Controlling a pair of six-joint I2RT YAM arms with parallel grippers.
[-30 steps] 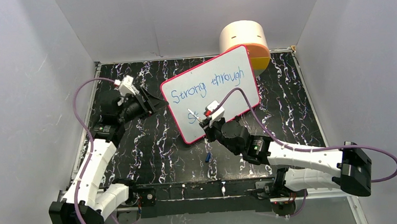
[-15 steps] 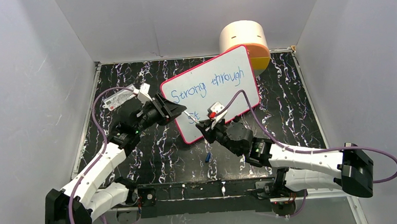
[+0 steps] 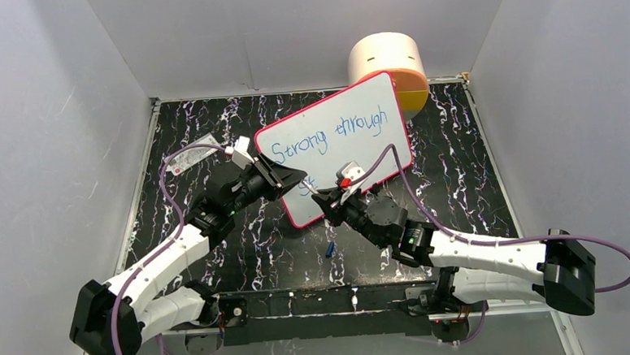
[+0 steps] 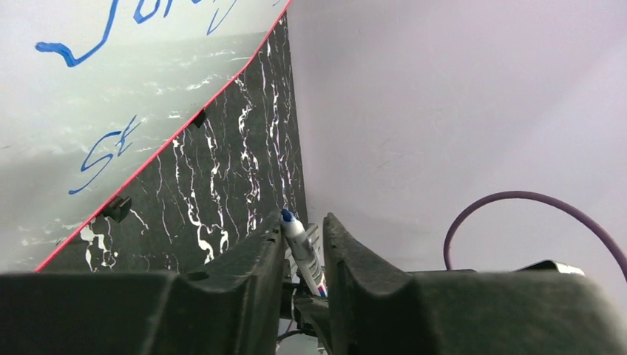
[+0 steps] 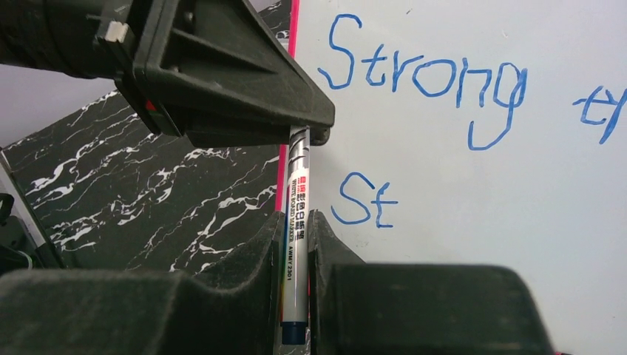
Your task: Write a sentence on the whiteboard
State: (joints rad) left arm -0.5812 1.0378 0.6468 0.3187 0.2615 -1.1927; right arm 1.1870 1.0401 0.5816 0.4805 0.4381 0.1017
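Note:
The whiteboard (image 3: 363, 155) with its pink-red frame leans at the table's centre. The sentence (image 3: 330, 134) on it reads "Strong through" in blue, with "St" (image 5: 362, 201) below. My right gripper (image 3: 324, 201) is shut on a white marker (image 5: 297, 196) just off the board's lower left edge. The marker (image 3: 313, 191) reaches up-left into my left gripper (image 3: 299, 179). In the left wrist view the left gripper (image 4: 304, 225) has its jaws on either side of the marker's blue end (image 4: 285, 217). The marker leans on one finger, with a gap to the other.
A cream cylinder (image 3: 385, 58) with an orange part (image 3: 413, 91) stands behind the board at the back right. A small packet (image 3: 183, 161) lies at the left. A small blue cap (image 3: 330, 248) lies on the black marbled table (image 3: 212, 134) in front of the board.
My left arm has swung right from the board's left edge, bringing its jaws around the marker's end. My right gripper has stayed by the "St" with the marker.

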